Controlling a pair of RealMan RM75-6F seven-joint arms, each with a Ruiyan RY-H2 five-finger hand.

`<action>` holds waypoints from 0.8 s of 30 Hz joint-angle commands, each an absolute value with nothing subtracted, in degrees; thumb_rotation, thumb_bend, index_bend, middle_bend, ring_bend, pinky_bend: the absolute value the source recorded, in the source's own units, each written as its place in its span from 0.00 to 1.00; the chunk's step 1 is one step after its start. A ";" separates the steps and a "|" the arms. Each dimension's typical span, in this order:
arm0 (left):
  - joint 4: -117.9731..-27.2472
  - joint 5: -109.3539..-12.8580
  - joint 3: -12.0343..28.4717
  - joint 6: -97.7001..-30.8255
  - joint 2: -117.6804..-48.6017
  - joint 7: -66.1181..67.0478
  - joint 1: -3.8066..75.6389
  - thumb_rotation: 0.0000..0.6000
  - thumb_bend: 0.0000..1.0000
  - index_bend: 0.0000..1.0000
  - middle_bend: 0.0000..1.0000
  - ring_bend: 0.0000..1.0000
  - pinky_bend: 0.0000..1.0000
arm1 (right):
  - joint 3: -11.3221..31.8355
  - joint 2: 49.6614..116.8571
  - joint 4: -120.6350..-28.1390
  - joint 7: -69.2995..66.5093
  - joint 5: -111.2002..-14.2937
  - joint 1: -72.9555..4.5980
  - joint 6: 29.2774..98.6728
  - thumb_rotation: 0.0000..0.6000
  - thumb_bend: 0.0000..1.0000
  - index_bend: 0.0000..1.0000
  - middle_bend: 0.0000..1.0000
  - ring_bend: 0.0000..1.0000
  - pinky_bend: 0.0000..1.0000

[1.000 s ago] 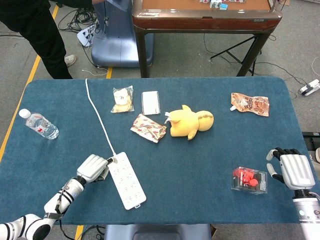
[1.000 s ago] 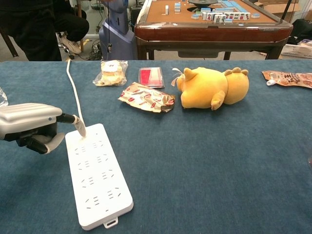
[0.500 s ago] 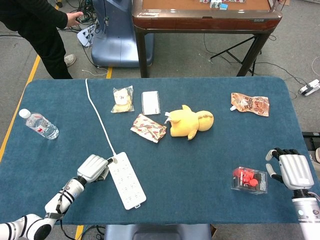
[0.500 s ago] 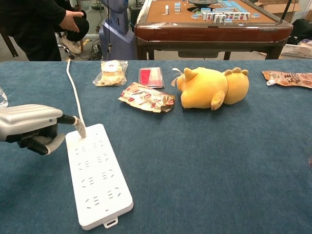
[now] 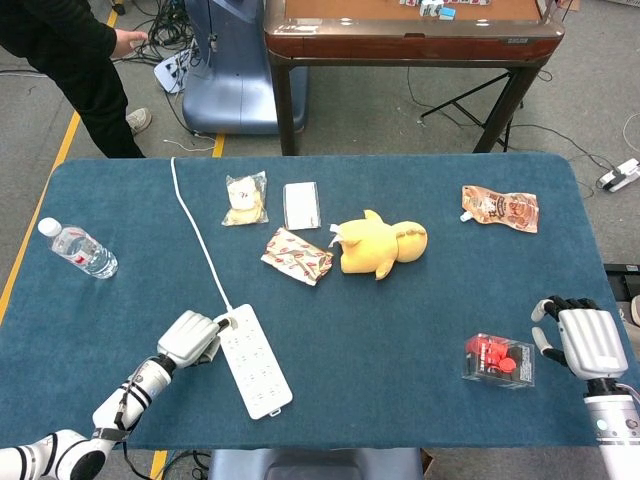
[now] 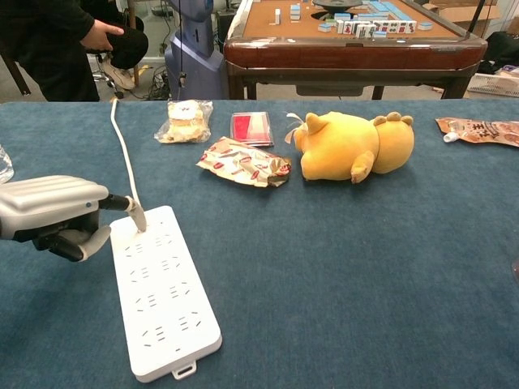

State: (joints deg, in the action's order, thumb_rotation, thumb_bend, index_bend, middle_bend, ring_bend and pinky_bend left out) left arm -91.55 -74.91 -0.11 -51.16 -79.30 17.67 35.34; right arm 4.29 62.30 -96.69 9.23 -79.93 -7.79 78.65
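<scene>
Left hand: your left hand [image 6: 53, 213] lay curled against the cord end of the long white plastic power strip [image 6: 160, 288], fingers touching its edge; whether it gripped, you couldn't tell.
Right hand: your right hand [image 5: 585, 338] was open, empty, just beside the clear plastic box of red pieces [image 5: 499, 359].
Power strip: flat on the blue cloth table [image 5: 400, 330], near edge, left.

Blue table [image 5: 400, 320] (power strip [image 5: 254, 360], plush [image 5: 380, 246])

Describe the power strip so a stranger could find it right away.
On the blue table, look to the near-left area beside the left robot hand. The power strip is the long white slab with a white cord; nothing else there is white and plug-holed.
</scene>
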 commanded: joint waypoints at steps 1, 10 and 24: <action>-91.95 -74.92 0.13 -51.68 -79.06 17.32 35.23 1.00 0.72 0.33 1.00 1.00 1.00 | 4.33 62.21 -96.67 9.11 -79.90 -7.80 78.64 1.00 0.32 0.50 0.46 0.45 0.36; -98.15 -81.10 1.26 -63.15 -72.94 9.80 30.58 1.00 0.68 0.27 1.00 0.98 1.00 | 4.53 61.31 -97.13 8.58 -80.44 -7.66 79.38 1.00 0.32 0.50 0.46 0.45 0.36; -105.52 -78.12 -0.53 -86.08 -63.00 14.62 13.64 1.00 0.58 0.26 0.66 0.65 0.88 | 3.88 61.01 -96.94 7.83 -81.37 -7.19 79.70 1.00 0.32 0.50 0.46 0.45 0.36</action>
State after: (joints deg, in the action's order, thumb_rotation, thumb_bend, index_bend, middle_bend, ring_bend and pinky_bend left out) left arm -103.73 -80.28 0.01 -83.78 -64.85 12.89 16.43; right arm 3.88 61.01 -96.94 7.84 -81.38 -7.19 79.70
